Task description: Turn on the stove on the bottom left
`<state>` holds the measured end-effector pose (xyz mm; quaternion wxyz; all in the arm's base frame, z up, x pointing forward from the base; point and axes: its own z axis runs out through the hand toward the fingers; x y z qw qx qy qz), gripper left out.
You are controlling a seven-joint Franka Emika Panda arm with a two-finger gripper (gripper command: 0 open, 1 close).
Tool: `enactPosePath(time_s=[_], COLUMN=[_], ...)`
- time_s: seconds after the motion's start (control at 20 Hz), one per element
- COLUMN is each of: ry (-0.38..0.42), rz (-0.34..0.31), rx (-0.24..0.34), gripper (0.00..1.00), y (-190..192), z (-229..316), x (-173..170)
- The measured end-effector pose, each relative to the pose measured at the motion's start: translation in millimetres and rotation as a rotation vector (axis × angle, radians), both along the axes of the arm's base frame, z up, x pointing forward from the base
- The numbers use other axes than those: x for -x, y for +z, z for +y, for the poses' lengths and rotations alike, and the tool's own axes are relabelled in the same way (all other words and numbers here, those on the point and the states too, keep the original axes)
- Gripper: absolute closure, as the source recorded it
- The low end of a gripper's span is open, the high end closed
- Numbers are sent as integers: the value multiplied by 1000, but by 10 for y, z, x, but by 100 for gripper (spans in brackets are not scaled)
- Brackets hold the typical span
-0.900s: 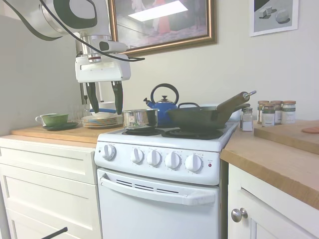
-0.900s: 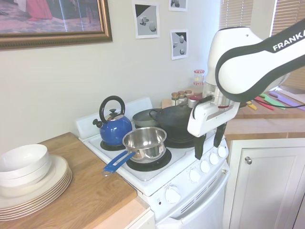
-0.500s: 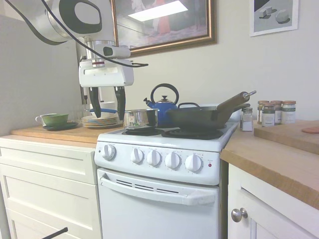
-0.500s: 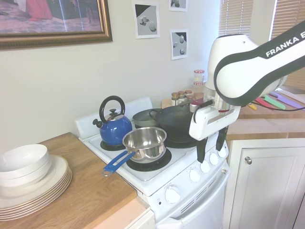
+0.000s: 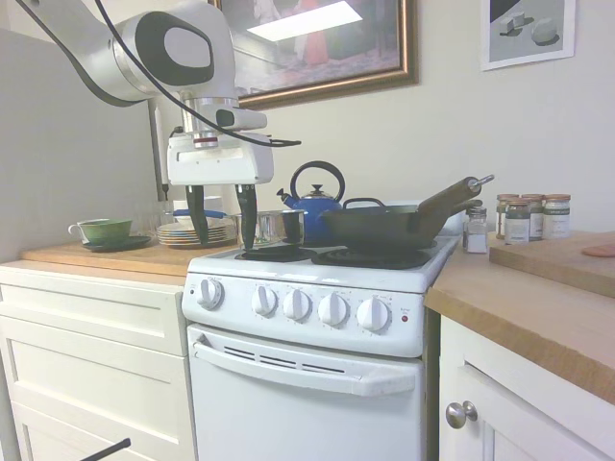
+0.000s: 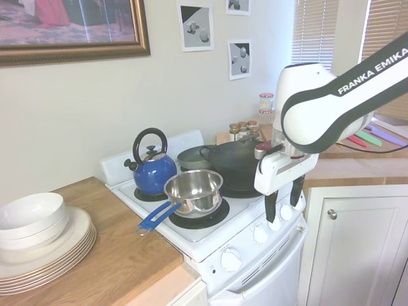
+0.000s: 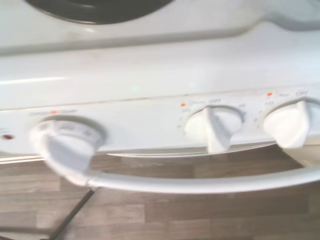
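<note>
above the stove point(image 5: 317, 288) knobs point(image 5: 297, 304) hangs the gripper point(image 5: 223, 230), fingers apart, seemingly touching nothing.

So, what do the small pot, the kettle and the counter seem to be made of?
The small pot looks like polished steel: it mirrors the room. Its blue handle could be plastic or coated. The kettle looks like glossy blue enamelled metal with a black handle. The counter looks like wood, warm brown with faint grain, though laminate is possible.

White two-finger gripper point(image 6: 284, 214), fingers spread, hangs right of centre above the white stove's point(image 6: 210, 245) round knobs.
</note>
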<state>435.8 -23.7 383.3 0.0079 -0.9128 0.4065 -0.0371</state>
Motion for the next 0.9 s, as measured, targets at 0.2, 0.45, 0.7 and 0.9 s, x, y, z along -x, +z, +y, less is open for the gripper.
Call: enactPosePath(time_s=[0.2, 0.45, 0.7, 0.9], ry=[5, -23, -33, -16], rz=[19, 31, 43, 43], rx=[19, 22, 20, 27], gripper=[0, 0, 100, 100], y=[-153, -260, -344, -344], z=[-21, -175, -243, -185], x=[-205, -461, -566, -574])
